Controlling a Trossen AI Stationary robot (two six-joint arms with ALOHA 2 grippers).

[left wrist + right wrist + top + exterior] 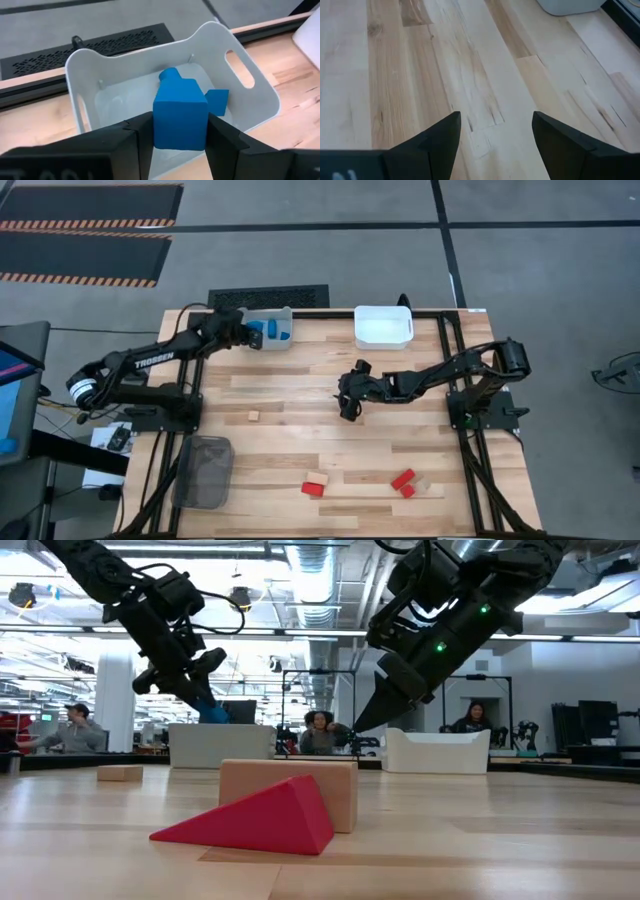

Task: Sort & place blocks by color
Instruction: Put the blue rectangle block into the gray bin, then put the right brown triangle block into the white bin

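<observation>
My left gripper (250,330) is at the table's far edge, over the grey bin (283,340), shut on a blue cuboid block (180,112). The block also shows below the fingers in the low view (212,713). Two other blue blocks (218,101) lie on the bin's floor. My right gripper (349,402) hangs open and empty over bare wood (495,125) near the table's middle. A small tan block (253,416) lies flat on the table. Red blocks (314,488) (403,480) and a tan piece (425,482) lie near the front edge. My left gripper pinches the blue block by two opposite side faces (158,125) between its two fingers (142,135). The fingers slant down from the table's left and near side. The block is lifted clear, above the bin's inside, not touching the blocks below.
A white bin (383,326) stands at the far edge, right of the grey bin. A dark mesh bin (205,470) stands at the front left. In the low view a red wedge (250,822) leans against a tan block (335,785). People sit in the room behind.
</observation>
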